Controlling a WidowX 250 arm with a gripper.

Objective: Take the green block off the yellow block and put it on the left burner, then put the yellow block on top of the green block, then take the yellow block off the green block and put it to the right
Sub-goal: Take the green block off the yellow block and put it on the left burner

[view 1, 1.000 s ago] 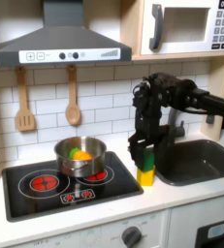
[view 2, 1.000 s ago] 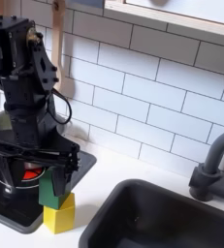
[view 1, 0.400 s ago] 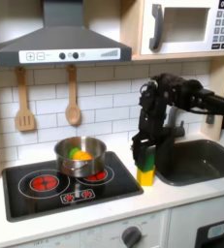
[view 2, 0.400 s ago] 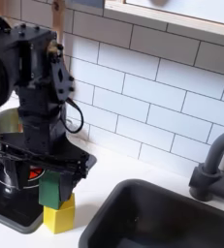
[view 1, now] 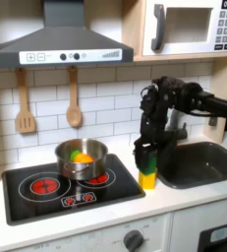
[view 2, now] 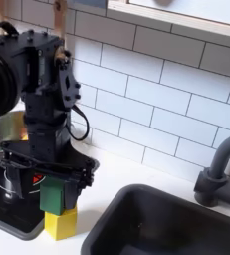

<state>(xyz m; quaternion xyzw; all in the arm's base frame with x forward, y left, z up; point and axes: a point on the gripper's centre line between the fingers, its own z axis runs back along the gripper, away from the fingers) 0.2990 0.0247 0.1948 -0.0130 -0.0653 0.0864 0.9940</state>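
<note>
Gripping the green block (view 2: 55, 195) from above, claw (view 2: 54, 185) closed on its sides, block resting atop yellow block (view 2: 59, 223)

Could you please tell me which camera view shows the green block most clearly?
The second exterior view: the green block is large there, between the gripper's fingers, atop the yellow block. In the first exterior view it is a small green patch.

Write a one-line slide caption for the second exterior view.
WidowX gripper closes its jaws around the green block, stacked on the yellow block beside the cooktop.
</note>
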